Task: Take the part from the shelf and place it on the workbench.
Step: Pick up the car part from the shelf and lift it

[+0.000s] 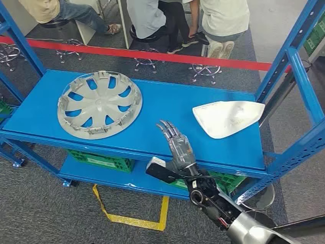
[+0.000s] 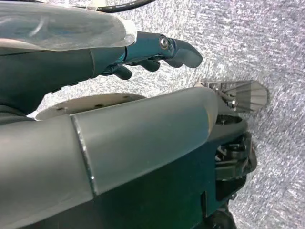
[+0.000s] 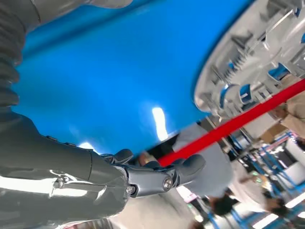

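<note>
Right hand (image 1: 178,145) raised over front edge of blue shelf (image 1: 164,109), fingers spread, grasping nothing. Grey hubcap (image 1: 99,104) flat on shelf's left side, white curved panel (image 1: 227,118) on right. Left hand (image 2: 158,50) loosely extended above grey carpet, empty.

Grey carpet floor (image 1: 38,203) with yellow tape (image 1: 134,221), red line (image 1: 153,54).
</note>
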{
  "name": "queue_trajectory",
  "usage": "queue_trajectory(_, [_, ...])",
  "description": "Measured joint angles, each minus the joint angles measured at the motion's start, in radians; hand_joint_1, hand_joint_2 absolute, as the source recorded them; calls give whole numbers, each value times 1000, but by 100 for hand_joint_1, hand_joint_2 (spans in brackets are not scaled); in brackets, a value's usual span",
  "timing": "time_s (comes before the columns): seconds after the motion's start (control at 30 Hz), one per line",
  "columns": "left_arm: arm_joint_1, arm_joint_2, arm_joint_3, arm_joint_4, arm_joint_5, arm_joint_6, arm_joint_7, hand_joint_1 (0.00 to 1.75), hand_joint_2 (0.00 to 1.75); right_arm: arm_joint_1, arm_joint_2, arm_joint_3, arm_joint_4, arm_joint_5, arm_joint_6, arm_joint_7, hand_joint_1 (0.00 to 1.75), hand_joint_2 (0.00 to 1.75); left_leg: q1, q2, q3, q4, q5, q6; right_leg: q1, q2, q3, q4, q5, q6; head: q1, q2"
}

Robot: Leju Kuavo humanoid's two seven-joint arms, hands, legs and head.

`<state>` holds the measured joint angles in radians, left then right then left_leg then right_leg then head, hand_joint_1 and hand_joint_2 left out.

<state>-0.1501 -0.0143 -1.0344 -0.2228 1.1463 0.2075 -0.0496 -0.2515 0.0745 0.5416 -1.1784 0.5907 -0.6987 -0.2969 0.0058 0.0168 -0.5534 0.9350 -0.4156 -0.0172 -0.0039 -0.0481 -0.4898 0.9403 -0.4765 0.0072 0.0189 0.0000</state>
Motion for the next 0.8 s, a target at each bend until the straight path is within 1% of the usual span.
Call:
queue_trajectory(0.07, [1, 2, 0, 0, 0, 0, -1, 0, 0, 16, 10, -17, 0, -1, 0, -17, 0, 175, 0, 0, 0, 0, 0, 0, 0, 0, 0, 0, 0, 0, 0, 0])
queue_trajectory(0.2, [3, 7, 0, 0, -2, 0, -4, 0, 0, 59, 49, -79, 0, -2, 0, -46, 0, 175, 0, 0, 0, 0, 0, 0, 0, 0, 0, 0, 0, 0, 0, 0])
queue_trajectory(0.37, [4, 12, 0, 0, -3, 0, -4, 0, 0, 79, 77, -132, 0, -2, 0, -54, 0, 175, 0, 0, 0, 0, 0, 0, 0, 0, 0, 0, 0, 0, 0, 0])
queue_trajectory(0.5, [5, 14, 0, 0, -7, 0, 0, 0, 0, 91, 98, -185, 4, 17, 0, -92, 0, 175, 0, 0, 0, 0, 0, 0, 0, 0, 0, 0, 0, 0, 0, 0])
queue_trajectory(0.63, [5, 17, 0, 0, -17, 0, 9, 0, 0, 88, 116, -265, 23, 21, 0, -141, 0, 175, 0, 0, 0, 0, 0, 0, 0, 0, 0, 0, 0, 0, 1, 0])
queue_trajectory(0.8, [6, 20, -3, 0, -27, 0, 11, 0, 0, 51, 120, -382, 50, 44, 0, -180, 0, 175, 0, 0, 0, 0, 0, 0, -1, 0, -1, 0, 0, 0, 0, 0])
